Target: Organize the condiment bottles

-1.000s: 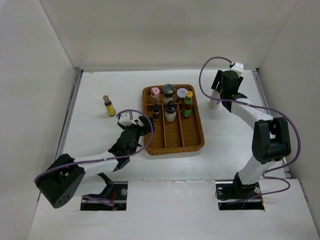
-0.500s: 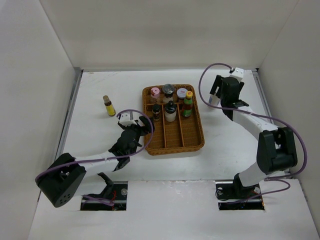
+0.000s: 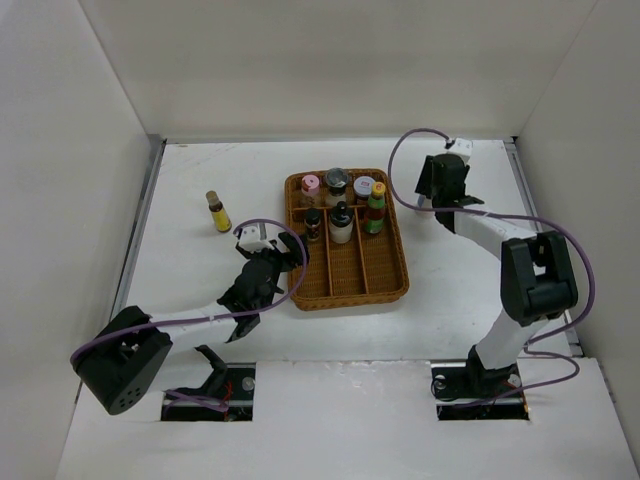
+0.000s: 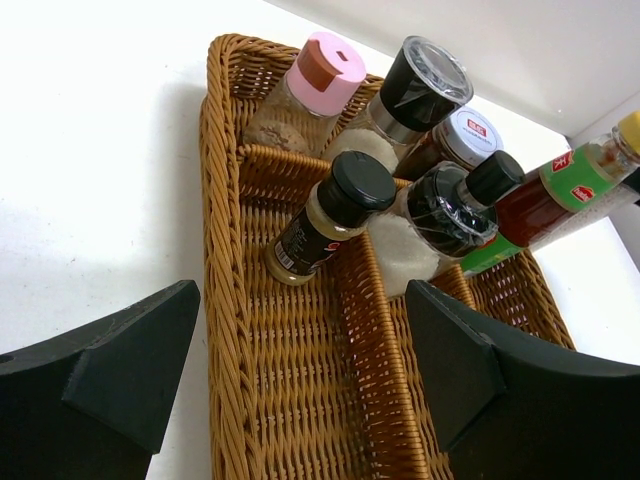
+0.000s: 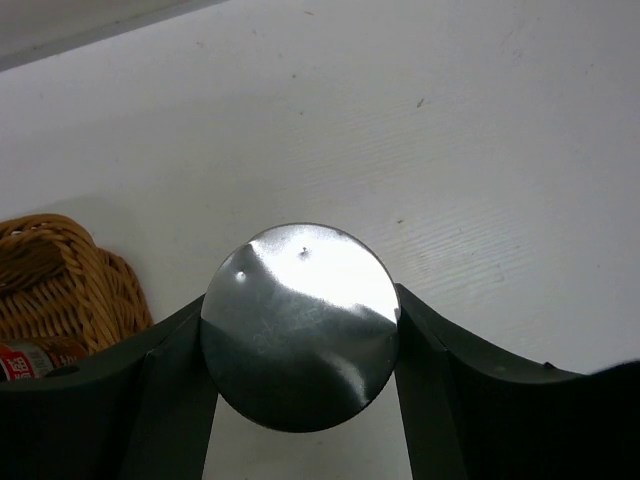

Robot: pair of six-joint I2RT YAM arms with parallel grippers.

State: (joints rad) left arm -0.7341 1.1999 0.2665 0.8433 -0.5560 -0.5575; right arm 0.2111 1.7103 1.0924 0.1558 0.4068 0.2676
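Wicker tray [image 3: 350, 299] held six bottles [image 3: 341, 224]; the yellow-labelled bottle [image 3: 216, 212] stood outside. Right pincer [image 3: 441, 183] clasped the silver-lidded jar [image 5: 300, 320]; left pincer [image 4: 300, 372] gaped empty.

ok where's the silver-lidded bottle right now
In the right wrist view the silver-lidded bottle is gripped between the fingers of the right gripper, just right of the wicker tray and near its far corner. The top view hides it under that gripper.

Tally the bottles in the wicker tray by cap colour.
Pink cap: 1
Black cap: 3
White cap: 1
Yellow cap: 1
Total in the tray: 6
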